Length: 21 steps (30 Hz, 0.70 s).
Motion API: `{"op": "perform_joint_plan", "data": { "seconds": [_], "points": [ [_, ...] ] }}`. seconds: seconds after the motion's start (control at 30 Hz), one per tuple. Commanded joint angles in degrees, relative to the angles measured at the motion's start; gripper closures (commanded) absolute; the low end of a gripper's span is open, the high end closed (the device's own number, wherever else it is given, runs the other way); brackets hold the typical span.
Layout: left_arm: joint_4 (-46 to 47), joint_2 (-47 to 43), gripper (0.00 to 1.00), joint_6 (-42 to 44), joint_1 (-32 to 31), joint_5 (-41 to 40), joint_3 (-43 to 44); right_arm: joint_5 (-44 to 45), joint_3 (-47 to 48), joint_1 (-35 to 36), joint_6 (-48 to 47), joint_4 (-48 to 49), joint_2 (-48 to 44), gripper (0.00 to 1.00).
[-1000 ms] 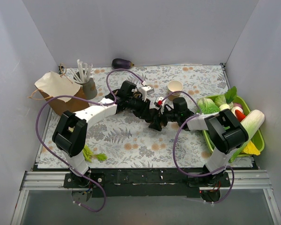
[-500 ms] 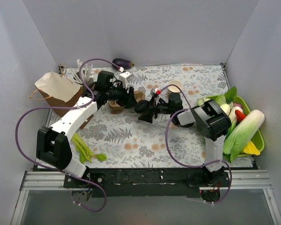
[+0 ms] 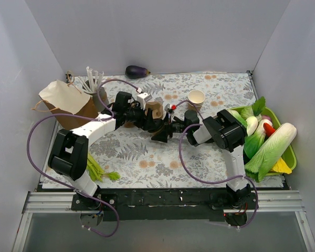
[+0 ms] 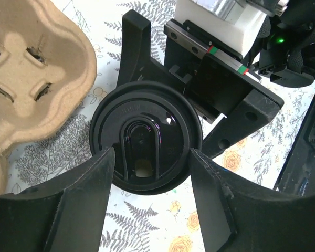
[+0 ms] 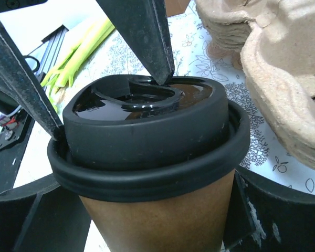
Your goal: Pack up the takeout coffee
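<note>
The takeout coffee [image 5: 152,210], a tan paper cup with a black lid [image 4: 145,144], stands upright mid-table. My right gripper [image 5: 147,223] is shut on the cup's body from both sides; it shows in the top view [image 3: 167,131]. My left gripper [image 4: 152,157] is open right above the cup, its fingers [image 4: 79,199] straddling the lid. In the right wrist view their tips [image 5: 165,71] rest at the lid's rim. In the top view the left gripper [image 3: 156,125] meets the right one, and the cup is mostly hidden under them.
A stack of pulp cup carriers [image 3: 155,110] lies just behind the cup. The brown paper bag [image 3: 65,102] stands at the far left beside a grey holder of white utensils [image 3: 97,92]. A lidless cup [image 3: 196,98], an eggplant [image 3: 137,71], a green vegetable basket [image 3: 290,157] and green stalks [image 3: 97,170] lie around.
My left gripper has swung from near the carrier stack to over the cup's lid. My right gripper has kept hold of the cup and shifted slightly towards the front.
</note>
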Motion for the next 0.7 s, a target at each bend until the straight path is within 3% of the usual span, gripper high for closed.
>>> {"op": "perform_joint_plan", "data": {
  "seconds": [0.0,0.13,0.43,0.67],
  "points": [
    [6.6,1.18,0.43,-0.54,-0.55,2.89,-2.76,0.13,1.47,0.77,0.22,5.62,1.04,0.28],
    [8.8,1.01,0.45,0.94,-1.52,2.97,-3.64,1.27,0.85,0.6,-0.83,3.08,0.69,0.09],
    [6.44,-1.54,0.55,7.54,-7.67,-2.47,-5.31,2.24,-2.31,0.24,-3.99,-1.15,-3.26,0.04],
    [4.76,-3.03,0.6,10.79,-10.4,-5.29,-6.98,3.29,-6.0,-1.77,-13.21,-12.21,-10.46,0.02]
  ]
}}
